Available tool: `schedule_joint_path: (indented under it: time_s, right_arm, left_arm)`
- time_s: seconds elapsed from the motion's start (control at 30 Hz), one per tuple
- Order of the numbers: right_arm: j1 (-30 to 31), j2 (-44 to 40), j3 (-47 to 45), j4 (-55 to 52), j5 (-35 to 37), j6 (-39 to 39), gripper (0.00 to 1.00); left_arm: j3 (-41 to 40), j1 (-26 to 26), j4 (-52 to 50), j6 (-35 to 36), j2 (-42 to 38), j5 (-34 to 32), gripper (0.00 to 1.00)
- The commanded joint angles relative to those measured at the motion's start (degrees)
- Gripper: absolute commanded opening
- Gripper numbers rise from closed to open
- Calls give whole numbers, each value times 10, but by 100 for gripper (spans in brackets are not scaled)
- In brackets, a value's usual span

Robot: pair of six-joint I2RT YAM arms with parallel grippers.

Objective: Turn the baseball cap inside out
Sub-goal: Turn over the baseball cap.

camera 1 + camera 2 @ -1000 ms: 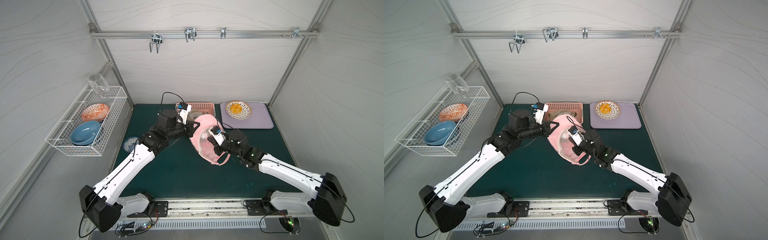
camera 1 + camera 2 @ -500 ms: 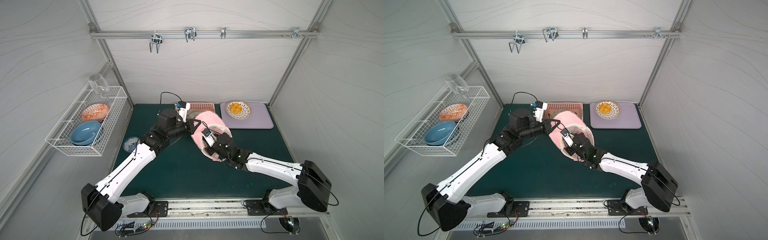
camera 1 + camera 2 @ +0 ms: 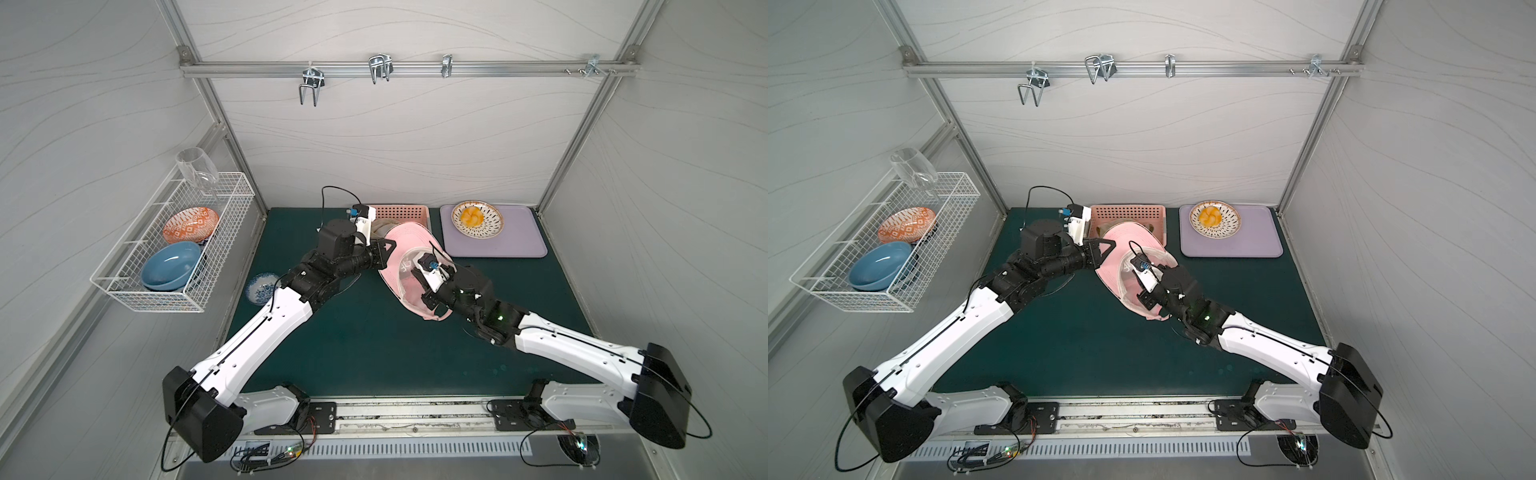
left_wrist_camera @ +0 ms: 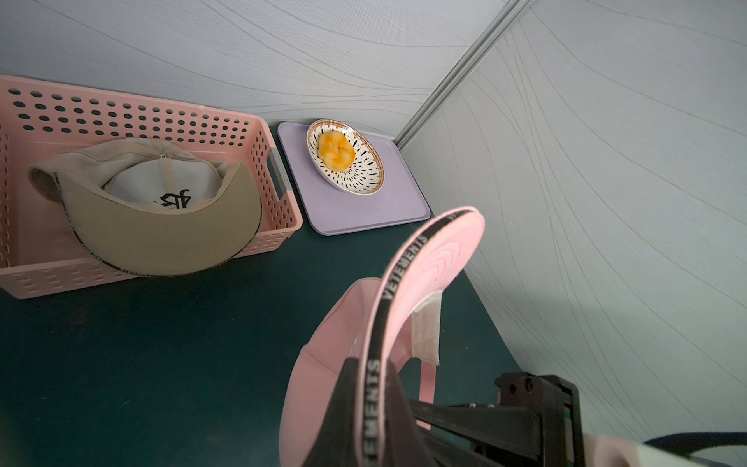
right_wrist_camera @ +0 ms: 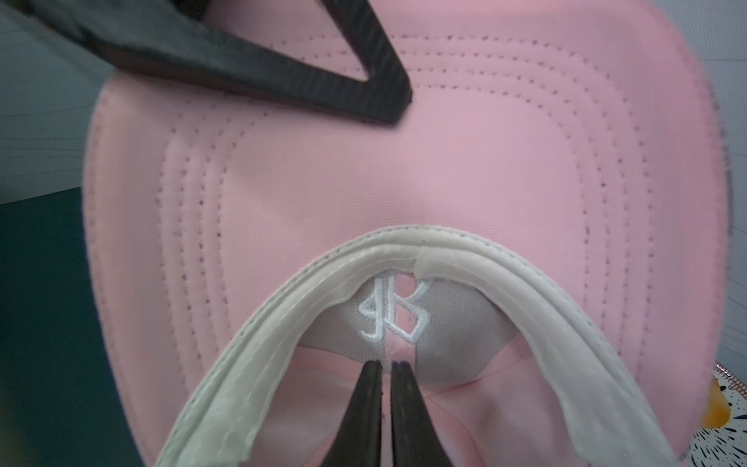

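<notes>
Left gripper (image 3: pixel 386 254) clamps the brim of the pink cap (image 3: pixel 409 239), held above the table; right gripper (image 5: pixel 385 366), fingers nearly together, sits inside the crown.

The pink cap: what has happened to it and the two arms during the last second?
The right pincer pushed deeper into the cap, toward the far left, then drew back to about where it began. The cap shifted a little with it. The left pincer kept gripping the cap throughout. The basket and plate stayed put.
</notes>
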Motion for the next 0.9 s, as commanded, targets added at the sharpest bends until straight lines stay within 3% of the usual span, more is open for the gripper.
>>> schedule_joint_path:
  time_s: [0.0, 0.33, 0.53, 0.87]
  right_arm:
    - [3, 18, -4, 5, 13, -9, 11]
    - [-3, 69, 4, 55, 94, -4, 6]
    - [-8, 75, 3, 70, 100, -2, 5]
    - [-41, 85, -19, 41, 188, 64, 14]
  left_arm:
    - [5, -3, 47, -14, -3, 44, 0]
    - [-2, -3, 80, -82, -11, 136, 0]
    - [-19, -3, 133, -137, -3, 180, 0]
    - [10, -2, 64, -98, -32, 134, 0]
